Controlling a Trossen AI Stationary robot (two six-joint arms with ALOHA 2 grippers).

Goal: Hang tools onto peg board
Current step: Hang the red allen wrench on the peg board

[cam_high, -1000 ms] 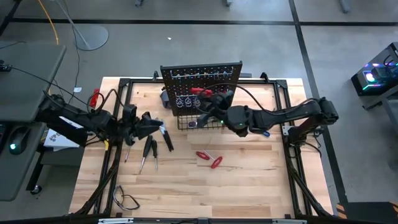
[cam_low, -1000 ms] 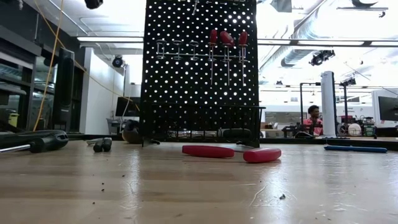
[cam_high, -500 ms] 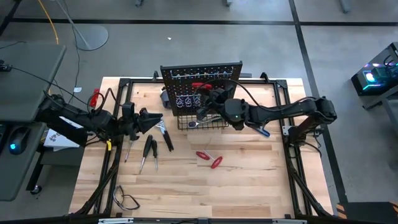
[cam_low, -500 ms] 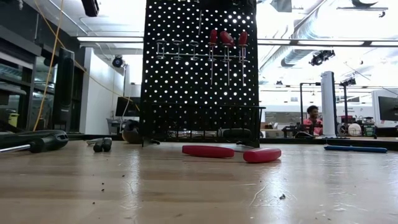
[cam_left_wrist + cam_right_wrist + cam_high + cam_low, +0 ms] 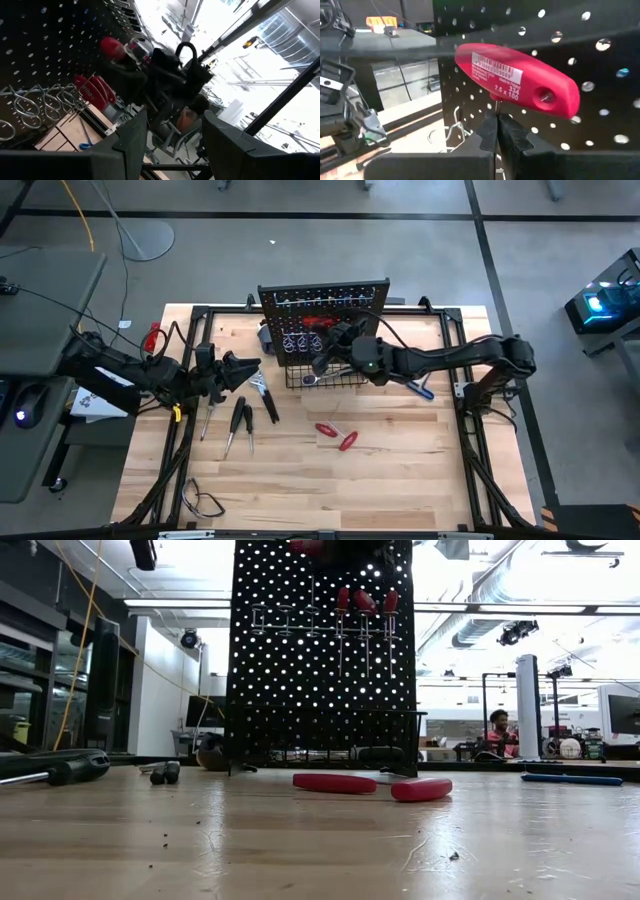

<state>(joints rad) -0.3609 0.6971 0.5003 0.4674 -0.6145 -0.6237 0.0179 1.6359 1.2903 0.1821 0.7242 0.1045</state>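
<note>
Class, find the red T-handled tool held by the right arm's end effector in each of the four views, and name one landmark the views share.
High view: red T-handled tool, against the board's middle.
Low view: top edge, above the hung drivers.
Left wrist view: red blob beside the right arm.
Right wrist view: centre, shaft pinched.
Shared landmark: peg board.

Grey concrete floor (image 5: 300, 250) all round; bright ceiling lights (image 5: 180, 603) at twelve o'clock; seated person (image 5: 498, 728) at three o'clock
</note>
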